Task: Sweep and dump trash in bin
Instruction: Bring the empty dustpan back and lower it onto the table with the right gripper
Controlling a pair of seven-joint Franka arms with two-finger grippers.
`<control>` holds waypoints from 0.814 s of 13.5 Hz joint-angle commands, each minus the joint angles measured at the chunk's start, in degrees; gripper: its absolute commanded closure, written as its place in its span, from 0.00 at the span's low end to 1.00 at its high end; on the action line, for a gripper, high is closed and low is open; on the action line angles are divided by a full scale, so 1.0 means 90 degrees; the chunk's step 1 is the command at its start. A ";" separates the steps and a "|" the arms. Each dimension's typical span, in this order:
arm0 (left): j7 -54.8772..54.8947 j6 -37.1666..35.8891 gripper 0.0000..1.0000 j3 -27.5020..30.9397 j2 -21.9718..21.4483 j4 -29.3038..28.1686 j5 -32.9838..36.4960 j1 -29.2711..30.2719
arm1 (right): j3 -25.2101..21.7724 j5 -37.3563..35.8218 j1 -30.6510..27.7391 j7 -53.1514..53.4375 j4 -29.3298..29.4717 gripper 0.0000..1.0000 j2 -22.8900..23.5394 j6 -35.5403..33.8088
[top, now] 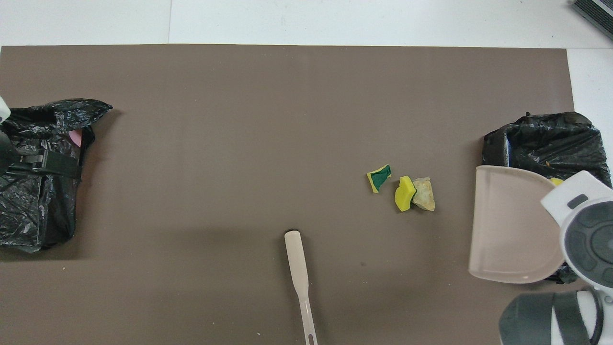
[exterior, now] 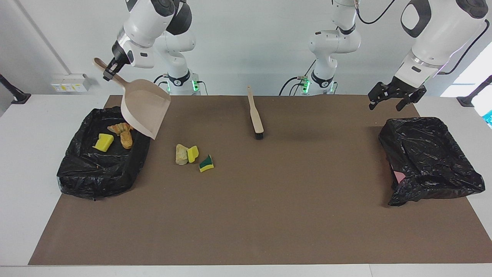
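Setting: a white-walled room with a white table (exterior: 30,154) covered by a brown mat (exterior: 250,215); two white robot arms stand at one long edge.
Bin in use: a black-bagged bin (exterior: 102,175) sits at the right arm's end of the table.
Trash in the bin: a yellow sponge chunk (exterior: 103,142) and orange-brown bread-like pieces (exterior: 123,135) lie inside; the facing view shows at least three bread pieces, partly hidden by the dustpan.
Trash left out: three scraps sit on the mat beside that bin, toward the middle: a pale beige lump (exterior: 180,154) touching a yellow sponge piece (exterior: 193,153), and a green-backed sponge piece (exterior: 206,163) just beside them.
Right gripper: the right gripper (exterior: 110,71) is clamped on the handle of a beige dustpan (exterior: 145,107), held in the air over the bin's edge, its pan empty and its open lip tilted down.
Left gripper: the left gripper (exterior: 396,92) hangs with jaws wide and nothing in them, over the mat by a second black-bagged bin (exterior: 430,161) at the left arm's end; this arm waits.
Brush: a hand brush (exterior: 255,113) lies on the mat near the robots, mid-table, with nothing holding it.
Progress: about half done, judging by the split; one load looks dumped, and the three loose scraps remain to be swept into the pan and tipped in.
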 commanded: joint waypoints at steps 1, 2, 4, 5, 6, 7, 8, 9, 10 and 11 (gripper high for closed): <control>0.0036 -0.0264 0.00 0.0019 0.0116 0.0334 0.0257 -0.0118 | -0.0017 0.1183 0.0223 0.1899 0.0137 1.00 0.0264 0.0229; 0.0076 -0.0283 0.00 0.0019 0.0087 0.0295 0.0247 -0.0127 | -0.0008 0.1477 0.0525 0.2845 0.0176 1.00 0.0469 0.0365; 0.0095 -0.0293 0.00 0.0009 0.0048 0.0236 0.0247 -0.0127 | 0.0012 0.2044 0.1043 0.4342 0.0739 1.00 0.1160 0.0434; 0.0096 -0.0284 0.00 0.0009 0.0028 0.0187 0.0247 -0.0137 | 0.0012 0.2298 0.1229 0.5026 0.1090 1.00 0.1541 0.0473; -0.0001 -0.0293 0.00 -0.0001 0.0047 0.0245 0.0247 -0.0185 | 0.0012 0.2697 0.1405 0.5893 0.1461 1.00 0.1951 0.0473; 0.0008 -0.0255 0.00 -0.0011 0.0038 0.0255 0.0208 -0.0196 | 0.0012 0.2798 0.1707 0.6849 0.1813 1.00 0.2487 0.0618; 0.0008 -0.0245 0.00 -0.0001 0.0038 0.0255 0.0208 -0.0176 | 0.0012 0.2837 0.2019 0.7632 0.1981 1.00 0.2889 0.0900; 0.0027 -0.0244 0.00 0.0009 0.0038 0.0255 0.0208 -0.0099 | 0.0012 0.2876 0.2099 0.8249 0.2118 1.00 0.3183 0.1338; 0.0018 -0.0244 0.00 0.0048 0.0038 0.0255 0.0208 -0.0088 | 0.0012 0.3060 0.2042 0.8680 0.2293 1.00 0.3466 0.1729; 0.0017 -0.0244 0.00 0.0077 0.0028 0.0255 0.0208 -0.0059 | 0.0012 0.3420 0.2080 0.9091 0.2566 1.00 0.3807 0.1965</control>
